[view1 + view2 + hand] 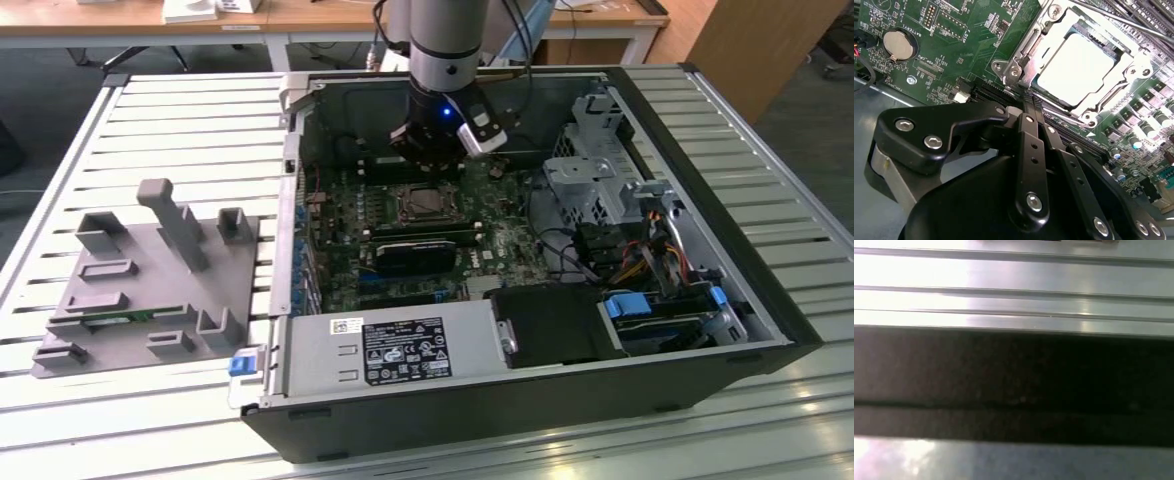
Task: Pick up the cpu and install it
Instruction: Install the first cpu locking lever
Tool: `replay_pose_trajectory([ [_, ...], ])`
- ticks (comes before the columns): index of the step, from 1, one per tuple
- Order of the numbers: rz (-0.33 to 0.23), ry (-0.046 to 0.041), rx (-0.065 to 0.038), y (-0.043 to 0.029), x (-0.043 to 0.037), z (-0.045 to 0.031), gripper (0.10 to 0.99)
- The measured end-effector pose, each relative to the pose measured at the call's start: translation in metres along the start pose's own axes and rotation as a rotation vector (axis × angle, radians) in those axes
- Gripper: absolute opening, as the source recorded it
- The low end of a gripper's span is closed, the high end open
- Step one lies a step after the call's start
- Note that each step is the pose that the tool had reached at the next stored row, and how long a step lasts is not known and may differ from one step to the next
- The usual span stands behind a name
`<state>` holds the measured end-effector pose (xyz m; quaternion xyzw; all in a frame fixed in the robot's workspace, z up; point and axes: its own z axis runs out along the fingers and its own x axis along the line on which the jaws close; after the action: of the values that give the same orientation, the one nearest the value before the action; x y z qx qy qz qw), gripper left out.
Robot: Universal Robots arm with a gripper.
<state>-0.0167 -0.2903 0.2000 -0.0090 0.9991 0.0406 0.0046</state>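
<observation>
Silvery cpu [1077, 67] already sits in the motherboard [954, 45] socket; gripper [1029, 102], fingers pinched together and empty, should lift straight clear.

In the second wrist view the cpu [1079, 67] is washed out by glare (its surface detail cannot be told), the socket frame [1019, 60] is partly covered by the gripper [1030, 107], whose body is cut off.

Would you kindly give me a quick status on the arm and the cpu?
Gripper shut, holding nothing, above the motherboard. Cpu seated in its socket, just beyond the fingers. Nothing in the way.
</observation>
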Motion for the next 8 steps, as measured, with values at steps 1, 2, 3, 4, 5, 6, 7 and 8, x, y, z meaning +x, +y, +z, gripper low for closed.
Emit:
replay_pose_trajectory([
  [1, 0.0, 0.0001, 0.003, 0.0, 0.0, 0.0, 0.106],
  [2, 0.0, 0.0002, 0.006, 0.0, 0.0, 0.0, 0.106],
  [3, 0.0, 0.0003, 0.01, 0.0, 0.0, 0.0, 0.106],
  [4, 0.0, 0.0004, 0.013, 0.0001, 0.0, 0.0001, 0.106],
  [5, 0.0, 0.0004, 0.015, 0.0002, 0.0, 0.0002, 0.106],
  [6, 0.0, 0.0005, 0.018, 0.0003, 0.0, 0.0003, 0.106],
  [7, 0.0, 0.0005, 0.02, 0.0004, 0.0, 0.0004, 0.106],
  [8, 0.0, 0.0006, 0.022, 0.0005, 0.0, 0.0005, 0.106],
])
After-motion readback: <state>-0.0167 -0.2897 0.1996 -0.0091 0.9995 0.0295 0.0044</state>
